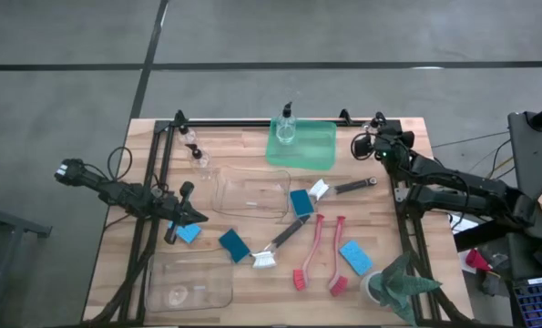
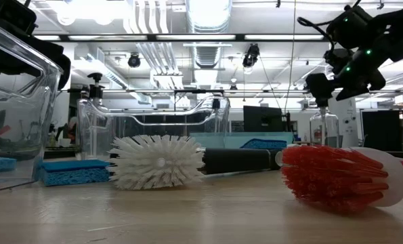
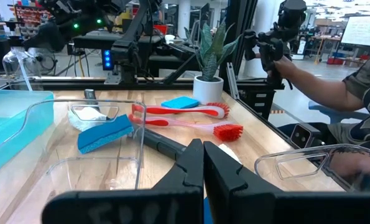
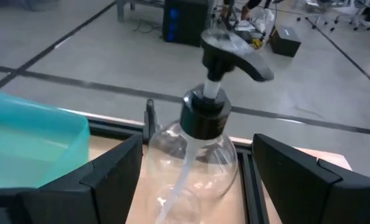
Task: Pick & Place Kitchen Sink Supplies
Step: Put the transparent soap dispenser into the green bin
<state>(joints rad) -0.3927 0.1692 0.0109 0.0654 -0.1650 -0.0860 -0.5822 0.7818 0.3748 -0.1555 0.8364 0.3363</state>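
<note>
My right gripper [image 1: 373, 137] is open at the table's far right corner. Its fingers stand on either side of a clear pump bottle [image 4: 197, 155] with a black top, without touching it; the bottle stands upright on the wood. My left gripper [image 1: 196, 217] is shut, well above the table's left part. A blue sponge [image 1: 189, 233] lies flat just on its near side; they do not touch. More sponges [image 1: 300, 202], black brushes [image 1: 284, 239] and red brushes [image 1: 307, 257] lie mid-table. One bottle [image 1: 286, 129] stands in the green tray.
The green tray [image 1: 318, 150] sits at the far edge, left of the right gripper. Clear bins lie mid-table [image 1: 248, 193] and at the near left [image 1: 189, 284]. Two bottles [image 1: 194, 146] stand far left. A potted plant [image 1: 398, 287] is near right. A person [image 3: 324, 84] is beside the table.
</note>
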